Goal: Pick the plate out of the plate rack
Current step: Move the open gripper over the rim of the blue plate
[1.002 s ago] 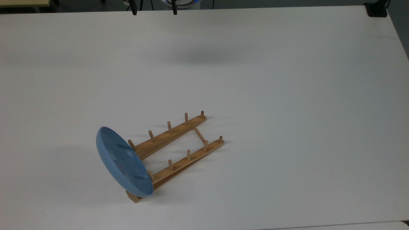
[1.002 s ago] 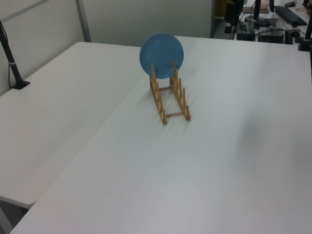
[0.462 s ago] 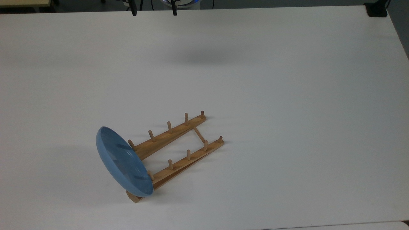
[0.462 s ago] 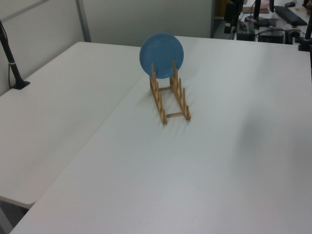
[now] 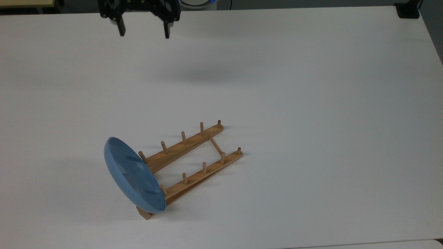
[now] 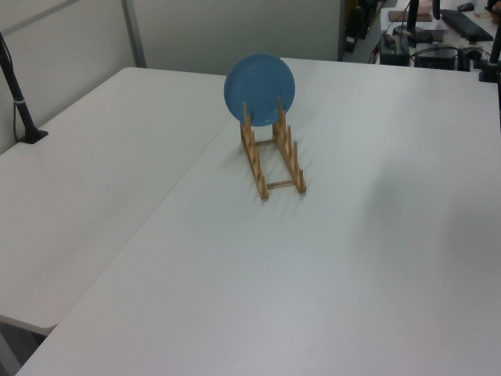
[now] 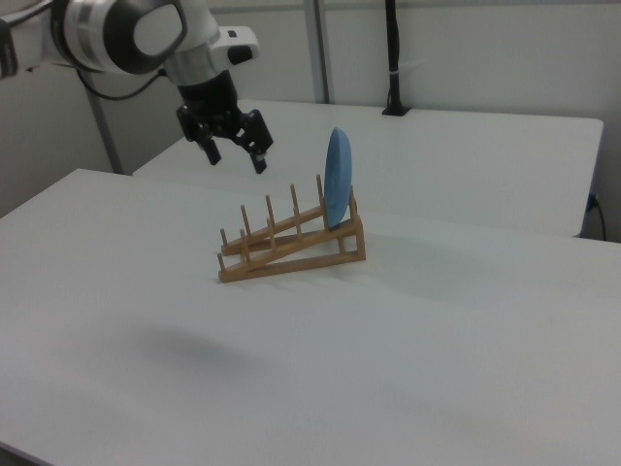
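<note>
The plate rack (image 5: 188, 162) sits on the white surface (image 5: 311, 103), well in from every edge, with bare surface on all sides of it. The plate (image 5: 133, 174) stands on edge in the end slot of the rack, at the rack's high end, leaning against the last pair of pegs; in the right view the plate (image 7: 337, 190) is nearly upright. Compared with half a second ago, the hand (image 5: 143, 33) has come further into the top view from its upper edge, now showing the body above the fingers; rack and plate are unchanged. The hand's fingers are spread apart and hold nothing. In the right view the hand (image 7: 233, 155) hangs above the rack's low end, well apart from the plate.
</note>
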Controlling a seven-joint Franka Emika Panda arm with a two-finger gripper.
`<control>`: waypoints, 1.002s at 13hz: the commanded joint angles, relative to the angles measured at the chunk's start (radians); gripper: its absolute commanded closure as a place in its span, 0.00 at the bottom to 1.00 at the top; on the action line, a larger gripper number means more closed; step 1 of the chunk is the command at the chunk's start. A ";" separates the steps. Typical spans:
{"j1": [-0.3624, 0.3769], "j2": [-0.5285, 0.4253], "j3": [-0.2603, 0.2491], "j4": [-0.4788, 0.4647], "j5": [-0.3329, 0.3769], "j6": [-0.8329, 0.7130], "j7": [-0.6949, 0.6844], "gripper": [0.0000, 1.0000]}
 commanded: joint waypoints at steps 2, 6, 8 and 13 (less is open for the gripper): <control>0.007 0.064 -0.050 -0.013 -0.040 0.254 -0.004 0.00; 0.011 0.167 -0.075 -0.013 -0.046 0.543 0.079 0.00; 0.011 0.207 -0.075 -0.013 -0.046 0.643 0.130 0.00; 0.018 0.302 -0.076 -0.012 -0.077 0.847 0.280 0.06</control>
